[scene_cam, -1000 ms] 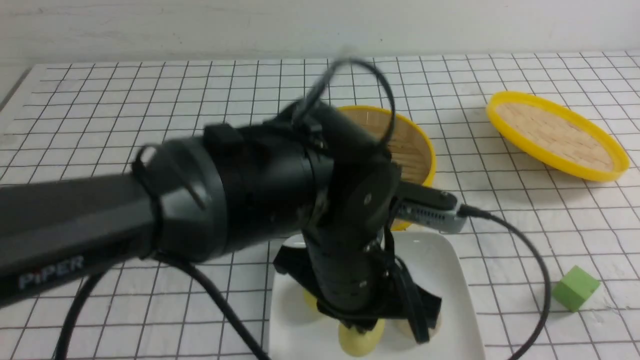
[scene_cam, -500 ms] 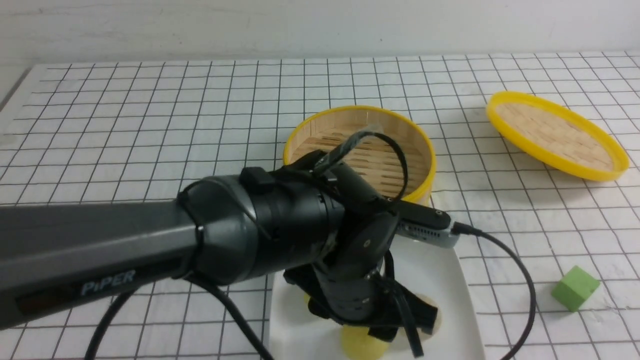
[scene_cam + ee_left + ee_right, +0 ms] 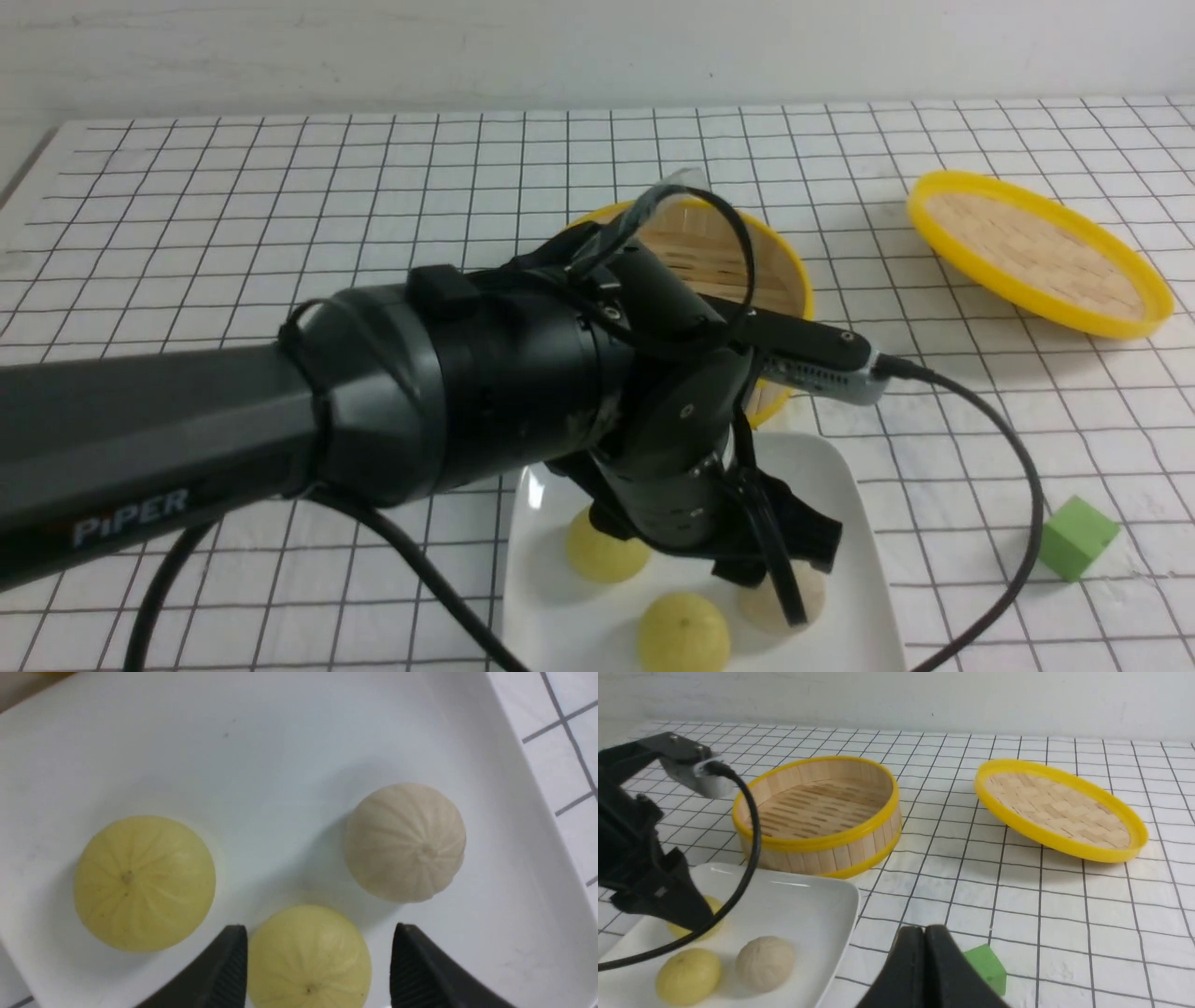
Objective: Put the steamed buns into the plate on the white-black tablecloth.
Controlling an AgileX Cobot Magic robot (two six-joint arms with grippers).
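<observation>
The front view showed three steamed buns [image 3: 682,632] resting on the white plate [image 3: 579,635] atop the white-black tablecloth [image 3: 934,485], the left gripper [image 3: 320,952] above them with its jaws parted, a green cube [image 3: 987,966] off to the right, and the bamboo basket [image 3: 822,807] and lid [image 3: 1059,807] beyond.

The front view looks forward and down from between the two arms, across the whole worktop [image 3: 280,187]. The left wrist view looks steeply down, close over the plate [image 3: 261,788]. The right wrist view faces far across the worktop at a low slant. All three share the plate.
</observation>
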